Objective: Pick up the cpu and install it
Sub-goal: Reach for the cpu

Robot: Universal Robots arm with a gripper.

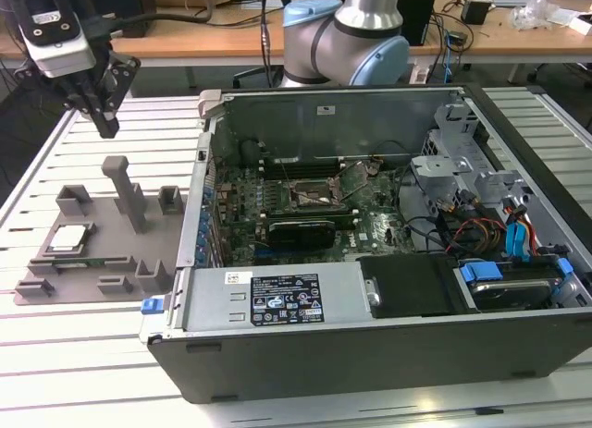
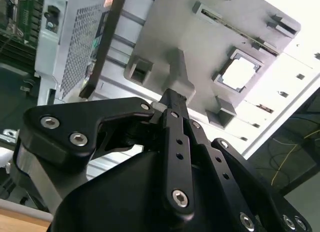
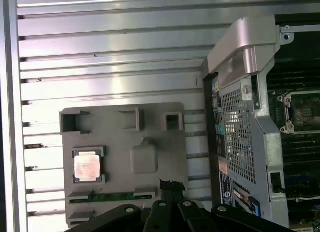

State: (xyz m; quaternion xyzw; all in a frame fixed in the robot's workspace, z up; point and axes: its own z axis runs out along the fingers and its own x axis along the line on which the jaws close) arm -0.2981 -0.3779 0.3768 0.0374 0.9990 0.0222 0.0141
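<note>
The cpu [image 1: 69,236] is a small square chip with a silvery top. It lies flat in a recess of the grey fixture plate [image 1: 102,262] on the slatted table, on the exterior view's left. Both wrist views look down on the cpu [image 2: 241,72] [image 3: 87,167] in that recess. My gripper [image 1: 108,128] hangs in the air well above the far end of the plate, apart from the cpu. Its black fingers [image 2: 172,99] [image 3: 169,186] are shut together with nothing between them. The black socket [image 1: 319,195] sits on the motherboard inside the open computer case [image 1: 370,345].
A tall grey post [image 1: 128,195] and several block holders stand on the fixture plate. A green memory stick [image 3: 112,196] lies in a slot near the cpu. A black expansion card [image 1: 301,232] sits in front of the socket. Cables and a drive cage [image 1: 462,169] crowd the case's right side.
</note>
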